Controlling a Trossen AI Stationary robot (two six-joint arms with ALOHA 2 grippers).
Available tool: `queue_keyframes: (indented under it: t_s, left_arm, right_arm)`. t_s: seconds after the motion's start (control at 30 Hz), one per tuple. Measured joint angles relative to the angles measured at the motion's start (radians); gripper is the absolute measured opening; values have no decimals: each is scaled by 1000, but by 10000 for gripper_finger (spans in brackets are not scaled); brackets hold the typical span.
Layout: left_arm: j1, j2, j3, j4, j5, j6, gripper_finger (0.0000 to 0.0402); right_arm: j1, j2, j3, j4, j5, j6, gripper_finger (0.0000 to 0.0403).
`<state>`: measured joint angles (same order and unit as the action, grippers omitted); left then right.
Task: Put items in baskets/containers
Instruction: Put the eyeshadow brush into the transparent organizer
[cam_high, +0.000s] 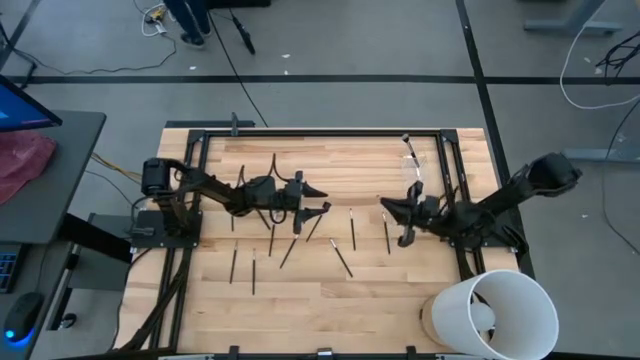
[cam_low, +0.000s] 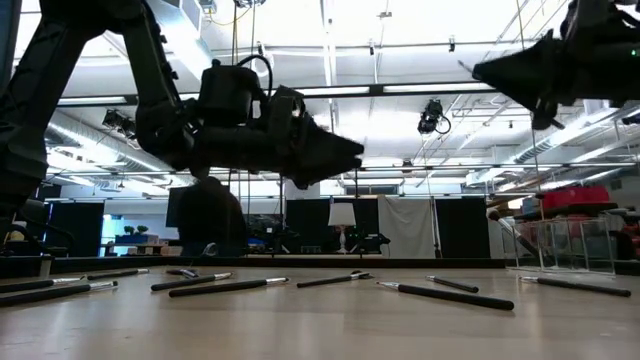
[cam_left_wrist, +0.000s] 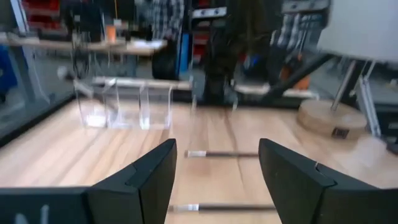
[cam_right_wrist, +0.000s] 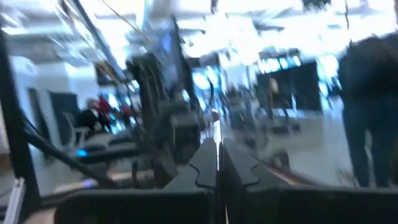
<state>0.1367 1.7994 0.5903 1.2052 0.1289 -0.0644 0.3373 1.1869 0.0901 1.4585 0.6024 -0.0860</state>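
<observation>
Several slender dark brushes (cam_high: 350, 228) lie flat on the wooden table (cam_high: 300, 300), spread between the two arms. The clear container (cam_left_wrist: 124, 106) stands near the far right of the table (cam_high: 414, 165). My left gripper (cam_left_wrist: 217, 149) hovers level above the table left of centre (cam_high: 322, 198), open. Two brushes (cam_left_wrist: 224, 154) lie on the table beyond its fingers. My right gripper (cam_high: 385, 205) is raised above the table right of centre, tilted slightly upward and shut, with a thin pale brush end (cam_right_wrist: 217, 130) showing between its fingertips. My right gripper pinches a thin brush between its two fingers; only a short pale end (cam_right_wrist: 217, 130) sticks out past the fingertips (cam_right_wrist: 202, 158). The brush runs along the fingers and is lifted clear of the table. The fingers hide the rest of it.
A large white lamp (cam_high: 495, 315) stands at the near right corner of the table. A dark metal frame (cam_high: 320, 131) runs along the table's far edge and sides. A person (cam_low: 210, 215) shows in the room behind.
</observation>
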Motion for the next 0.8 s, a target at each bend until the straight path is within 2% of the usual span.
queue_keyframes:
  t_s: [0.13, 0.37, 0.57, 0.8]
  left_arm:
    - [-13, 89, 38, 142, 0, -41, 231]
    - [-41, 299, 285, 263, 35, -144, 231]
    - [-46, 367, 452, 309, 150, -223, 231]
    - [-45, 371, 505, 304, 157, -243, 228]
  right_arm:
    - [-91, 14, -1, 75, -172, -27, 3]
    - [-175, 88, 92, 83, -349, -57, 3]
    - [-180, 202, 175, 89, -380, -92, 3]
    - [-180, 297, 221, 110, -390, -110, 3]
